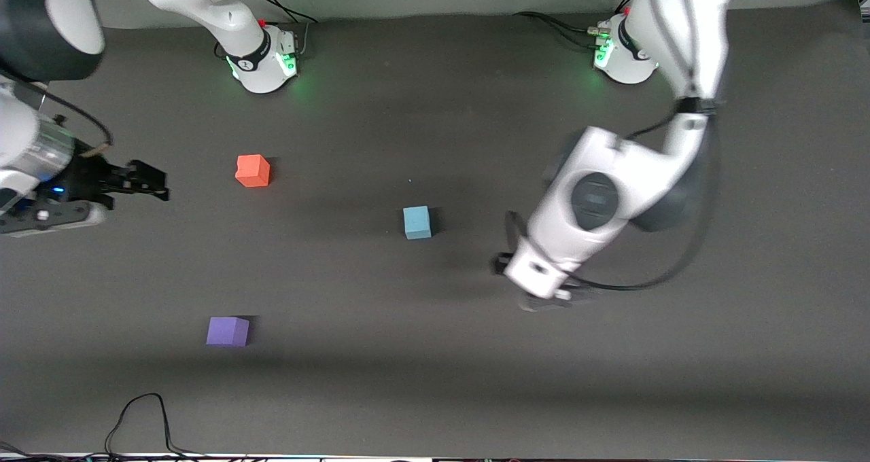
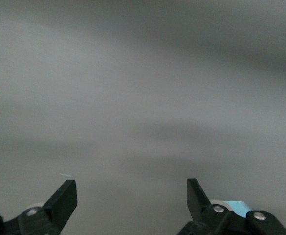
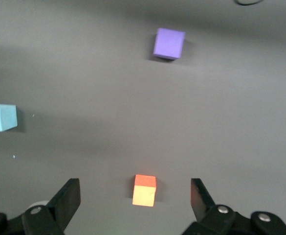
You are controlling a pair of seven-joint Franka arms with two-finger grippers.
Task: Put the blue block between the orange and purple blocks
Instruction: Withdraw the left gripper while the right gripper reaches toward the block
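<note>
Dark grey matte table, left gripper spread over bare surface beside light sky-blue matte cube, right gripper spread, moving at the right arm's end.

Dim, soft shadows (left wrist blurred)

Open right hand, orange block, purple block, blue block

A small light sky-blue matte cube sits on the plain dark grey table mat. A bright orange-red matte cube and a violet-purple matte cube share that mat. Both arms are white with black joints, their bases glowing green. The grippers' fingers are black.
</note>
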